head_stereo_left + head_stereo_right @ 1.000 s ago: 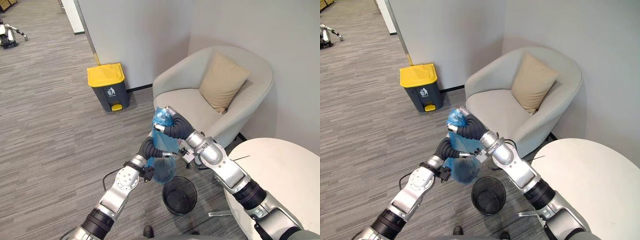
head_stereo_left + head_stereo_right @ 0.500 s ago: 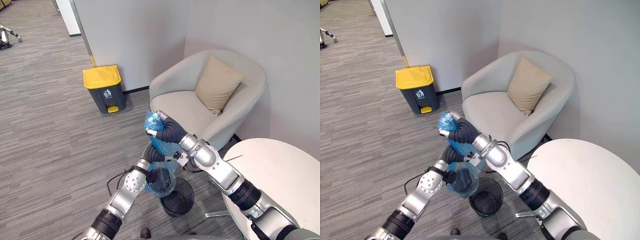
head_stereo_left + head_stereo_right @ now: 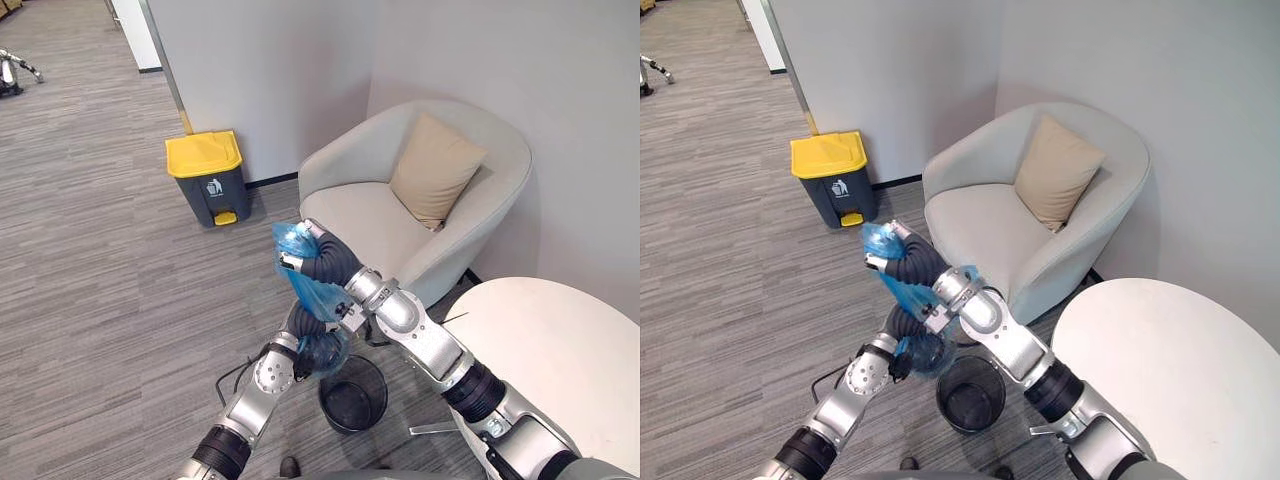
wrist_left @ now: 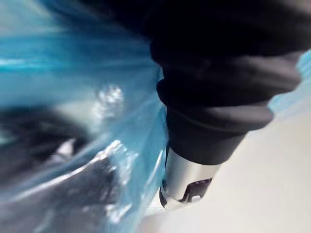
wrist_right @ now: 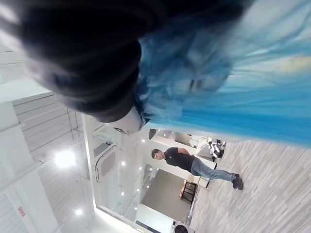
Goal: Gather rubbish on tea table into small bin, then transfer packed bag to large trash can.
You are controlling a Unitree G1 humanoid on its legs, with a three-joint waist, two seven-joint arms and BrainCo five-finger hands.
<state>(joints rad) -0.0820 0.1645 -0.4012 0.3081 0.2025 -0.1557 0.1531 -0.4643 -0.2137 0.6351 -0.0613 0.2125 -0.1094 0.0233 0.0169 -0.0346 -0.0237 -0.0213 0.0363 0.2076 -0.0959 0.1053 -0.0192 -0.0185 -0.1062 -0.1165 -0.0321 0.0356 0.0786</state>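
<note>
Blue bag (image 3: 312, 288) held up between both hands, close above the small bin (image 3: 345, 420).

In the eye views an armchair (image 3: 365, 215) with a tan cushion (image 3: 435, 165), a white desk (image 3: 560, 350), the yellow-lidded large trash can (image 3: 207, 178) by the wall and the black mesh small bin on the floor (image 3: 90, 260) are seen; past the bag, a distant standing person (image 5: 194, 162) is caught in the right wrist view; dark contents are made out through the film in the left wrist view; the bag's long axis is set nearly upright, gathered neck uppermost and leaned toward the robot's left, full bulge lowest; the neck is clenched in the right hand (image 3: 322, 262); the left hand (image 3: 300, 320) is pressed to the bag lower down, and whether it grasps cannot be told; the film is seen to be thin, translucent and crinkled.
</note>
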